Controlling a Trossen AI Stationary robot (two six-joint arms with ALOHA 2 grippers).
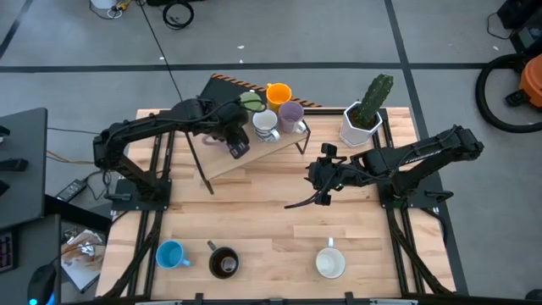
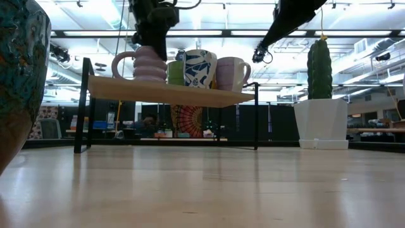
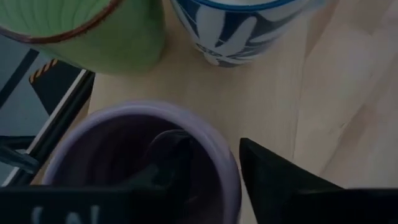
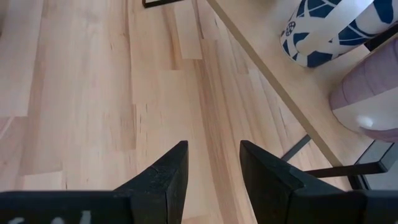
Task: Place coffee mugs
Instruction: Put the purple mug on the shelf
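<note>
A wooden shelf (image 1: pixel 254 159) on black legs stands at the far middle of the table. On it stand a green mug (image 1: pixel 251 102), an orange mug (image 1: pixel 279 93), a lilac mug (image 1: pixel 290 114) and a white mug with a blue pattern (image 1: pixel 265 124). My left gripper (image 1: pixel 235 142) is over the shelf's left part, closing on a second, ribbed lilac mug (image 2: pixel 149 63). My right gripper (image 1: pixel 318 190) is open and empty above the table, right of the shelf. A blue mug (image 1: pixel 172 254), a dark brown mug (image 1: pixel 223 263) and a white mug (image 1: pixel 330 263) stand near the front edge. My left gripper has the ribbed lilac mug's rim between its open fingers, one finger (image 3: pixel 174 158) inside the mug and one (image 3: pixel 273 177) outside. The fingers come from above, pointing down. The mug stands upright with its bottom (image 2: pixel 150 77) on the shelf board, handle toward the table's left.
A white faceted pot with a cactus (image 1: pixel 364 119) stands at the far right, close to my right arm. The dark brown mug looms large at the low view's left (image 2: pixel 19 76). Bare wood lies between the shelf and the front row of mugs.
</note>
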